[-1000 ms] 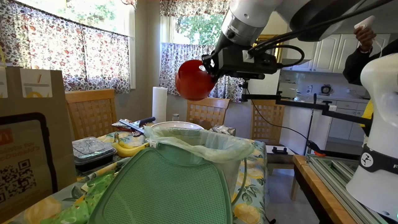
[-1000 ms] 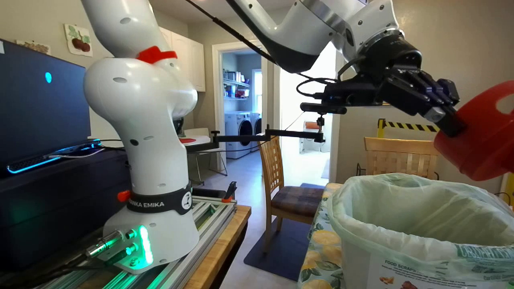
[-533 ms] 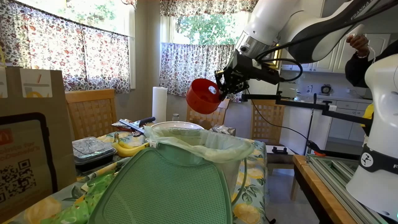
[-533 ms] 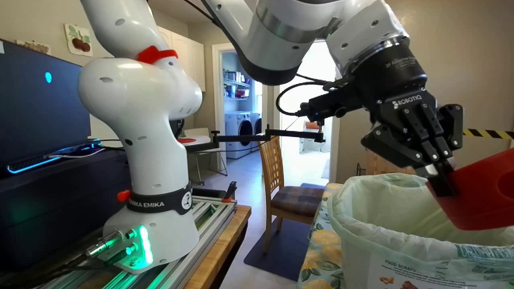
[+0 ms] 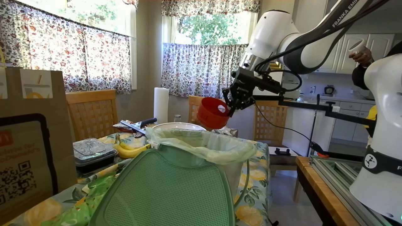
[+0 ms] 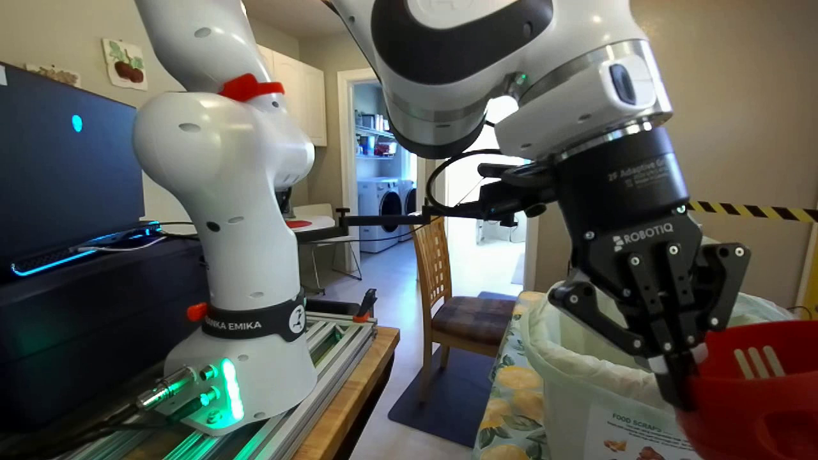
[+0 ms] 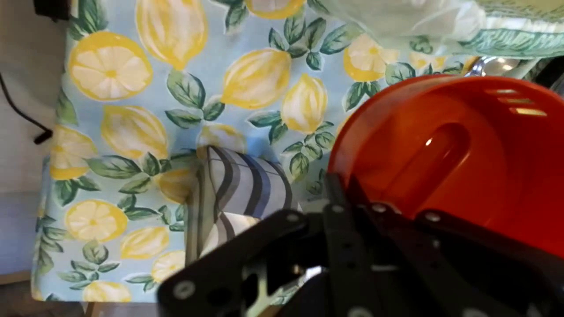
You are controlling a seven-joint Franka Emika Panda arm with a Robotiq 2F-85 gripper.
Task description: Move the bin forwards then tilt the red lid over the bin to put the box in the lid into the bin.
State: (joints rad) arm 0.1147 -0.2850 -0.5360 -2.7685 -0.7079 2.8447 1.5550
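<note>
Landmark: large off-white bucket-like bin with pale green translucent liner bag folded over rim; probably light, soft only at liner, best pushed low on wall. Beside bin: black jointed end effector, pinching deep round red plastic lid by side wall. Held likewise beside bin, not over mouth: likely light, stiff, slick; gripped one-sidedly, may twist if turned.

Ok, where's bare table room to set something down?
The wrist view shows bare tablecloth between the table edge, striped package and bin. It's crowded around the bananas, plastic tub and paper bag. Under the red lid: hidden.
</note>
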